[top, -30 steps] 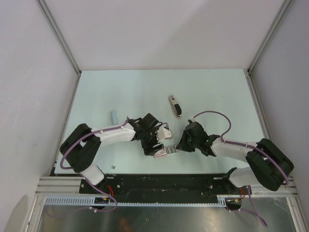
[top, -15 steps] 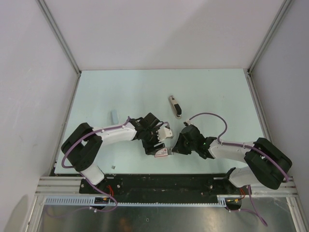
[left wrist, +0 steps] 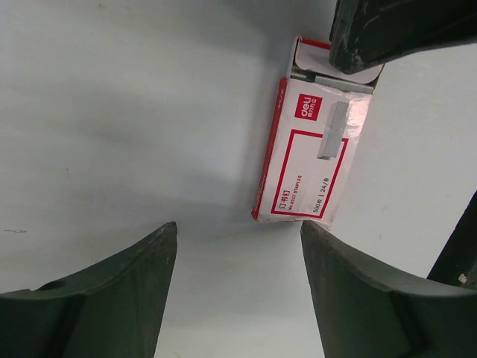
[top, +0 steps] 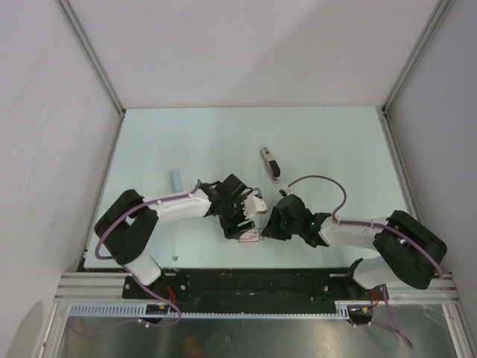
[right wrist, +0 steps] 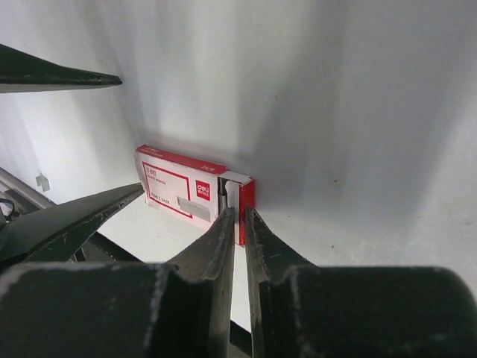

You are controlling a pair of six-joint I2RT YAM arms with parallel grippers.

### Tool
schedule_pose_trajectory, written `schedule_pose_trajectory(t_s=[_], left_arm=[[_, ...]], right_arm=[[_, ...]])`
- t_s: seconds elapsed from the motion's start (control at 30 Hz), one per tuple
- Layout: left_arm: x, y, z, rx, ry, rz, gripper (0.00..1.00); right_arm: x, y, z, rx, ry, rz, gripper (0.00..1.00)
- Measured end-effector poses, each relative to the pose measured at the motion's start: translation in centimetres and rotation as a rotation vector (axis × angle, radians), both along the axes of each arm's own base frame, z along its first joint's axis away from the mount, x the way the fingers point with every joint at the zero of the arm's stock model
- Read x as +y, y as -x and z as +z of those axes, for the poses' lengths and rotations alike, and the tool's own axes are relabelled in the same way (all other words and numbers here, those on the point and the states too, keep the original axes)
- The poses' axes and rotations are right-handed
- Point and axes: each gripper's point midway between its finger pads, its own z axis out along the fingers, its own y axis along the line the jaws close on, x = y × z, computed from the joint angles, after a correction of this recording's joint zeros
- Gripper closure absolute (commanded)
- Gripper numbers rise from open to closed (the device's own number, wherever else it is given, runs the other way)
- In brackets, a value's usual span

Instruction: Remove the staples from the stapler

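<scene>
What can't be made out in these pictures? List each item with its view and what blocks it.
- Stapler: top view, too small to show whether staples remain inside; outside both wrist views.
- Staple box open end: right wrist view, partly hidden behind the shut right pincer; left wrist view, partly covered by the same pincer.
- Grey speck near the left arm's base: top view, too small to identify.
</scene>
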Motion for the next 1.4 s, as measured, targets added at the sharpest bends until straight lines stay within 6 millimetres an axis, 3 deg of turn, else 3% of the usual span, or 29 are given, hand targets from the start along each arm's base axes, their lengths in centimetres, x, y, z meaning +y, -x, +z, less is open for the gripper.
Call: schedule_pose_trajectory(t_s=[0.37,0.9,1.03,1.13,1.17,1.2,1.27,1.4], left_arm=[[0.0,0.0,0.0,-0.001,0.0,0.0,0.27],[0.0,0.0,0.0,-0.002,-0.002,0.0,0.27],[0.0,0.0,0.1,-0.006,-0.003,0.001,0.22],[0.3,-0.2,0.3,-0.015,-0.017,0.009,0.19],[0.4,-0.3,0.7,-0.018,-0.02,0.014,0.18],[0.4,-0.7,1.3,-0.027,-0.019,0.022,0.17],[0.2,-1.6,3.1,-0.057,0.0,0.044,0.14],[0.1,-5.0,9.9,-0.172,0.103,0.133,0.07]], right_arm=[[0.9,0.2,0.0,0.003,-0.028,0.019,0.81],[1.0,0.4,0.1,0.01,-0.038,0.033,0.69],[0.2,0.0,0.8,0.001,-0.037,0.028,0.54],[-1.0,-0.7,1.5,-0.016,-0.027,0.008,0.27],[-1.5,-1.0,1.9,-0.025,-0.024,0.0,0.14],[-2.0,-1.3,2.3,-0.036,-0.024,-0.008,0.07],[-2.9,-1.8,3.2,-0.064,-0.024,-0.021,0.02],[-4.6,-2.9,5.3,-0.131,-0.003,-0.028,0.01]])
